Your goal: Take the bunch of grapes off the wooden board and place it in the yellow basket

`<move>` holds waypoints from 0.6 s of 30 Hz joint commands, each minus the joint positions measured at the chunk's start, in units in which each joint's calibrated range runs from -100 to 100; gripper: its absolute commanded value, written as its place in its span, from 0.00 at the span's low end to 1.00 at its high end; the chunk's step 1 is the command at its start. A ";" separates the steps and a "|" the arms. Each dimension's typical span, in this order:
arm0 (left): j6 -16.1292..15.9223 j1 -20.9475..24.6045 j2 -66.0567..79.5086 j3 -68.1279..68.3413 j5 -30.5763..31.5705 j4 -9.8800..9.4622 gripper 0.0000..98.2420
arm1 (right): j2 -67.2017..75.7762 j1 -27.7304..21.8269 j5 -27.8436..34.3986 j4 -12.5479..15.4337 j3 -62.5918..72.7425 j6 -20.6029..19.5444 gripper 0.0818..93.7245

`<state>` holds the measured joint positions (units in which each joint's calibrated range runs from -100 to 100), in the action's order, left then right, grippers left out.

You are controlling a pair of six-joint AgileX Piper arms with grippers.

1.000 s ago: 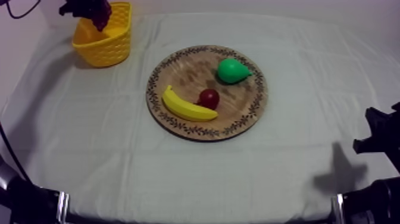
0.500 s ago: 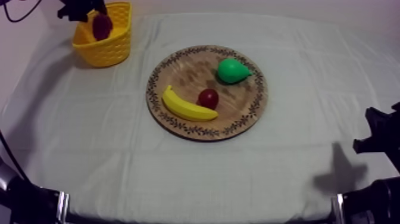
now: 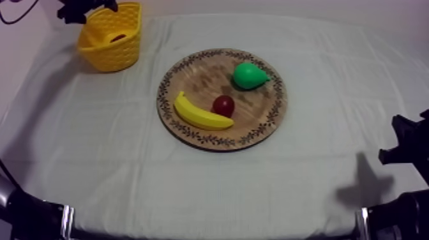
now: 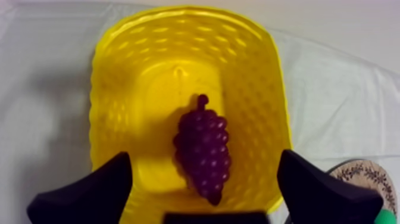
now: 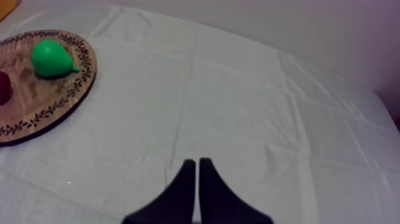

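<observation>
The purple bunch of grapes (image 4: 202,149) lies on the floor of the yellow basket (image 4: 113,89), stem pointing away from me. My left gripper (image 4: 205,155) hovers over the basket, open, its fingers (image 4: 89,193) spread wide on either side of the grapes without touching them. From above, the left gripper (image 3: 86,7) hangs over the basket (image 3: 108,45) at the table's far left, and the grapes (image 3: 118,38) show as a dark patch inside. My right gripper (image 5: 195,164) is shut on nothing, well above bare cloth to the right of the wooden board (image 5: 59,95).
The round wooden board (image 3: 191,70) in mid-table carries a banana (image 3: 201,113), a small red fruit (image 3: 223,105) and a green pear (image 3: 249,75). My right arm (image 3: 405,150) rests at the table's right edge. Cloth around the board is bare.
The left gripper let go of the grapes over the basket. They dropped inside, and the gripper has moved slightly up and left.
</observation>
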<state>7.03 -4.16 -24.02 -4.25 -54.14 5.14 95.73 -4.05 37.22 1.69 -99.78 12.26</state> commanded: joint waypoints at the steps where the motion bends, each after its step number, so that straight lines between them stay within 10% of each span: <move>1: 0.00 0.02 2.32 3.16 0.65 0.10 0.89 | 0.02 -0.01 -0.04 -0.01 0.01 0.02 0.00; 18: -4.58 -0.43 35.62 36.28 5.11 3.27 0.39 | 0.02 -0.01 -0.04 -0.01 0.01 0.02 0.00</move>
<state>3.24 -4.66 5.69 26.67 -49.01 8.18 95.73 -4.05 37.22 1.69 -99.78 12.26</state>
